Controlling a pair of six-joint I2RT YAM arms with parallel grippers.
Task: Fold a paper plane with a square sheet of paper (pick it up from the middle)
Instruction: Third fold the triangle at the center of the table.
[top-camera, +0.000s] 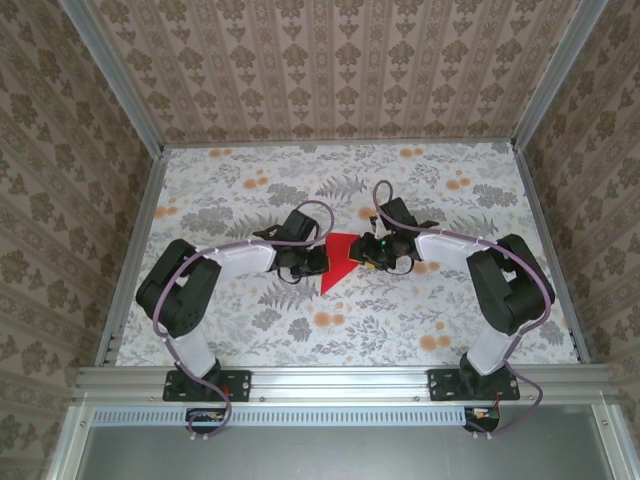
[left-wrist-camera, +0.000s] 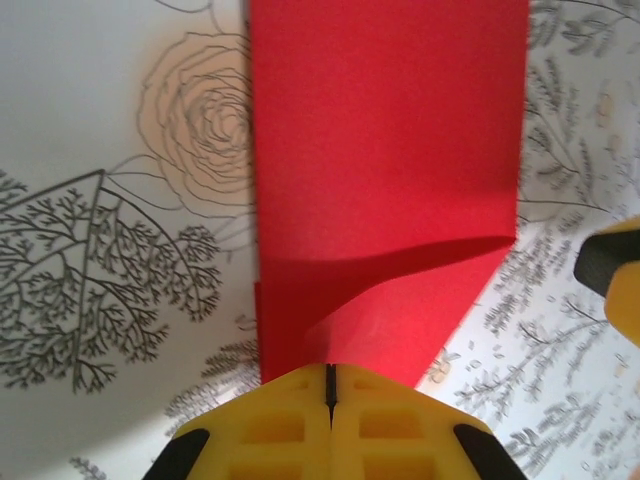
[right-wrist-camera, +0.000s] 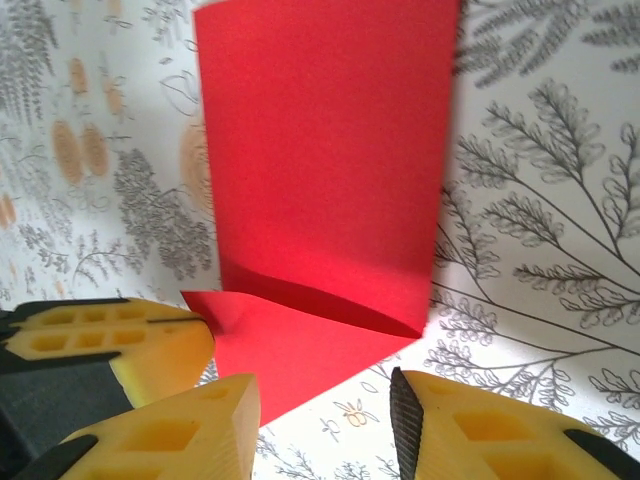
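Two robot grippers meet at a partly folded red square sheet of paper (top-camera: 338, 262) on a floral table (top-camera: 450, 320).
The left gripper (left-wrist-camera: 329, 385) has its yellow fingers pressed together, pinching the sheet's near edge; the paper stretches away ahead. The right gripper (right-wrist-camera: 322, 390) is partly open, holding nothing, with the paper just ahead of its fingertips.

table: floral-print cloth (top-camera: 250, 320), flat | walls: beige damask wallpaper (top-camera: 330, 70) on three sides | near edge: aluminium rail (top-camera: 340, 382)
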